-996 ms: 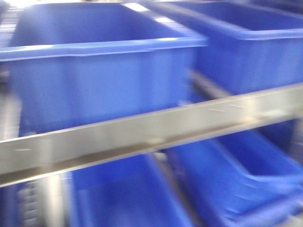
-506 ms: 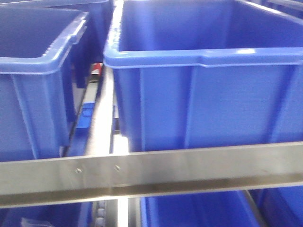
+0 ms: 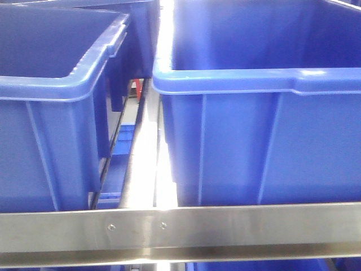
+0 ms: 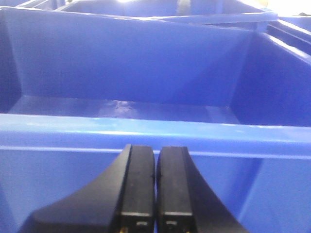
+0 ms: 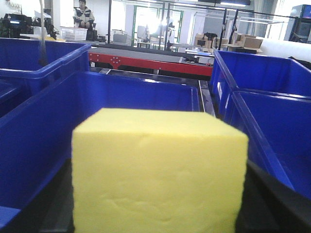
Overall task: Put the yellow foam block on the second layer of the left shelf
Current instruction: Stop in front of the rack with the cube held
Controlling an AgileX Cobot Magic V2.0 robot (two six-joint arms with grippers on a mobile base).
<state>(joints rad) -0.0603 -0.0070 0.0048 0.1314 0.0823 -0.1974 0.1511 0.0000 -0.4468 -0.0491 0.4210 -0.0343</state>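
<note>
We see the yellow foam block (image 5: 160, 170) filling the lower centre of the right wrist view. It is a round-edged block with matte, finely pitted faces. The right gripper (image 5: 163, 216) holds it, its dark jaws flanking the lower corners. Behind it lies an open blue plastic bin (image 5: 136, 90). The left gripper (image 4: 155, 194) has its smooth black jaws pressed together on nothing, in front of a glossy bin rim (image 4: 146, 131). In the front view, a ribbed left-hand bin (image 3: 51, 130) and a right-hand bin (image 3: 259, 141) stand behind a brushed steel rail (image 3: 254, 226).
</note>
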